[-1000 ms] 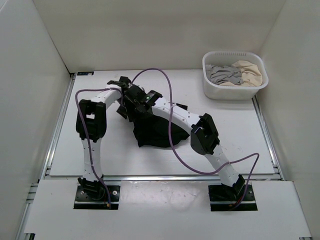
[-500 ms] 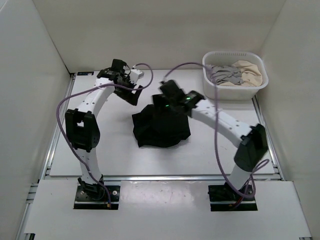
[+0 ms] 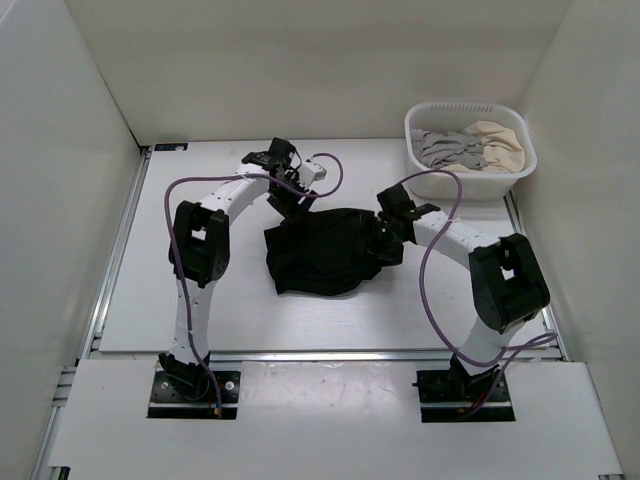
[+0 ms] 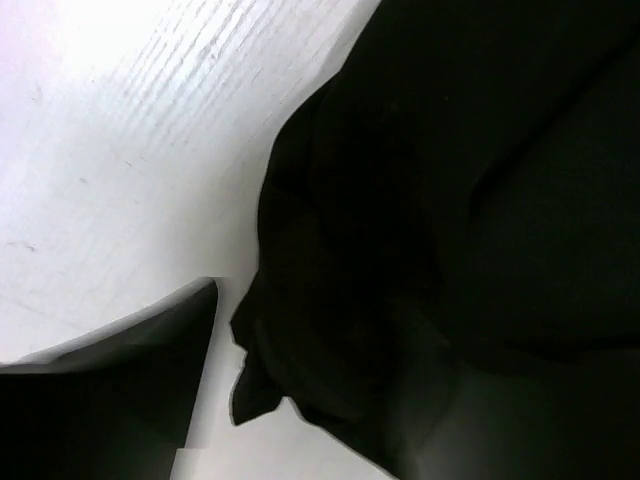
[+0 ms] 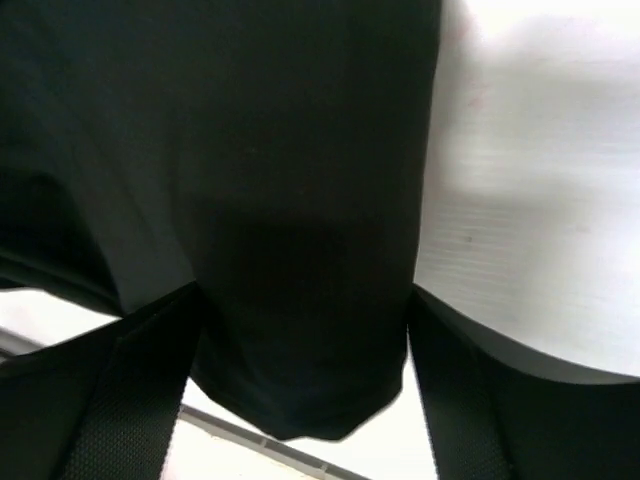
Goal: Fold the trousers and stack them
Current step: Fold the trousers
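The black trousers (image 3: 322, 252) lie in a crumpled heap on the white table, near the middle. My left gripper (image 3: 296, 196) is low at the heap's back left edge. In the left wrist view its left finger (image 4: 110, 385) is far out at the lower left and bunched black cloth (image 4: 400, 250) fills the space beside it. My right gripper (image 3: 387, 240) is low at the heap's right edge. In the right wrist view its fingers (image 5: 110, 400) stand wide apart with a flat flap of black fabric (image 5: 300, 250) between them, not pinched.
A white basket (image 3: 425, 178) stands at the back right corner, holding a grey garment (image 3: 445, 148) and a beige garment (image 3: 497, 143). White walls enclose the table on three sides. Purple cables loop over both arms.
The left gripper came from the back left to the trousers' back edge. The right gripper moved from over the heap's back to its right edge and lowered. The heap spread slightly rightwards.
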